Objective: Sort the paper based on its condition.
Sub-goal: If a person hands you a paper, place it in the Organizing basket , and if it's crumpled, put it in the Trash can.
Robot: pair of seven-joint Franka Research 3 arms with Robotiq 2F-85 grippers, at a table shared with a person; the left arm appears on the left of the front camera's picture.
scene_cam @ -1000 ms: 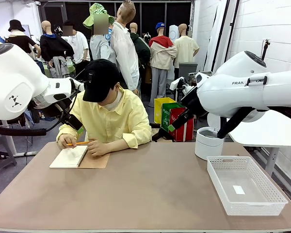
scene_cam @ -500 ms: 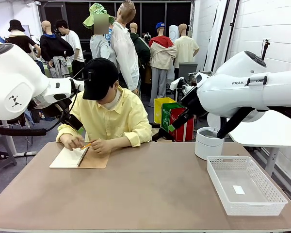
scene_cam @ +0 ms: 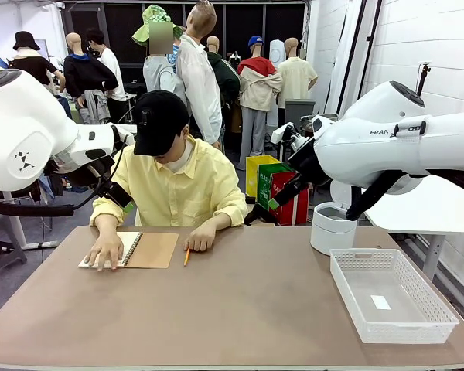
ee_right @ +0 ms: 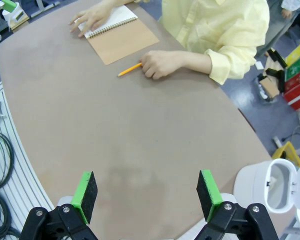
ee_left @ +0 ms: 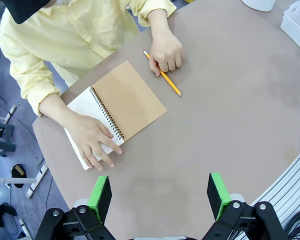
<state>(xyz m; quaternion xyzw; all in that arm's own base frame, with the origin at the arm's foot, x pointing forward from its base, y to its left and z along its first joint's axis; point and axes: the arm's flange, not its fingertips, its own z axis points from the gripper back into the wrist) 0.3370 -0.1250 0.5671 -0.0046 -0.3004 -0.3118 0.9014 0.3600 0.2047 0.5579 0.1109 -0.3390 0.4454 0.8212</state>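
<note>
Loose paper is out of view. A spiral notebook (scene_cam: 151, 250) with a brown kraft cover lies open at the far left of the table, also seen from the left wrist (ee_left: 127, 100) and the right wrist (ee_right: 122, 35). The person presses one hand (ee_left: 95, 142) flat on its white page. Their other hand (ee_left: 165, 50) rests on an orange pencil (ee_left: 165, 79) lying on the table beside the notebook. My left gripper (ee_left: 159, 192) hangs open high above the table, nothing between its green pads. My right gripper (ee_right: 146, 192) is open too, high over the table's middle.
A white plastic basket (scene_cam: 406, 331) stands at the right front with a small white tag (scene_cam: 380, 302) in it. Behind it is a white round bin (scene_cam: 332, 228). The person sits at the far edge, leaning over the notebook.
The person has stopped writing, laid the pencil on the table right of the notebook, and put a flat hand on the page. Both arms have stayed still.
</note>
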